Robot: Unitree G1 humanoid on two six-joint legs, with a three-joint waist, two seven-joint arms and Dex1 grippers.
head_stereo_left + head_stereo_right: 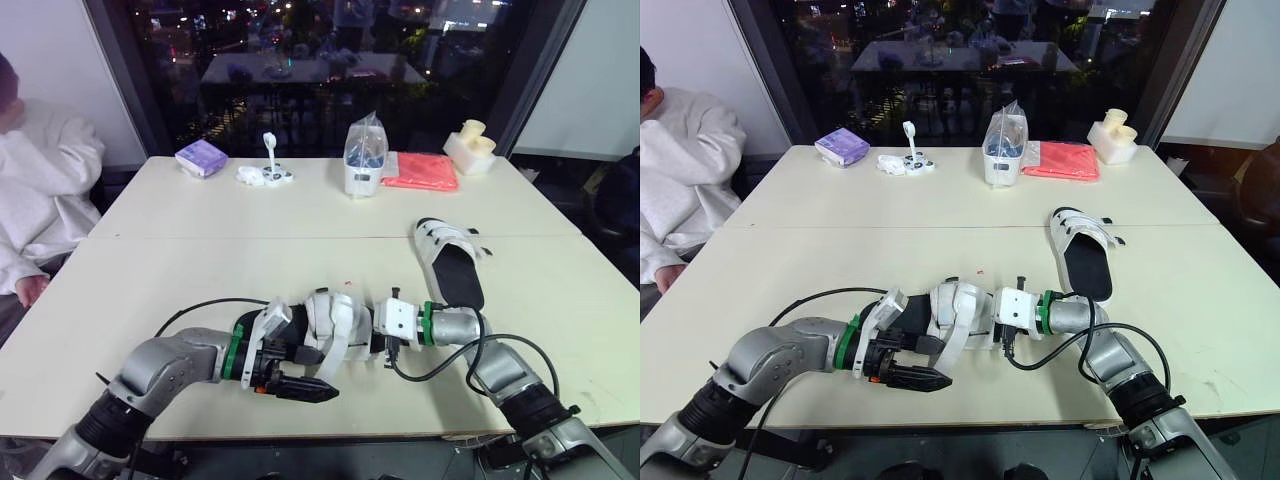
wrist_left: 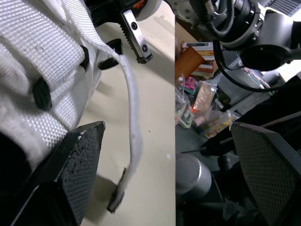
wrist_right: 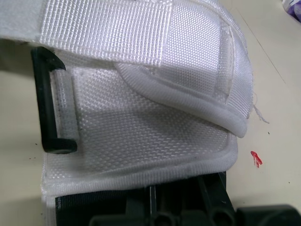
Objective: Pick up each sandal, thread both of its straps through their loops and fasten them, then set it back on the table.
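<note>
One white sandal (image 1: 335,322) with a black sole lies near the table's front edge between my two grippers. My right gripper (image 1: 376,330) is shut at the sandal's right end (image 3: 141,127), just past the edge of its white upper. My left gripper (image 1: 300,370) is open on the sandal's other side. A loose white strap (image 2: 134,127) with a dark tip hangs down between its wide-apart fingers (image 2: 70,174). The second sandal (image 1: 452,262) lies flat on the table to the right, its straps lying loose.
At the table's far side stand a clear bag of items (image 1: 364,155), a red cloth (image 1: 422,170), a purple pack (image 1: 201,157), small white pieces (image 1: 266,174) and a cream holder (image 1: 470,145). A person in white (image 1: 40,180) sits at the left edge.
</note>
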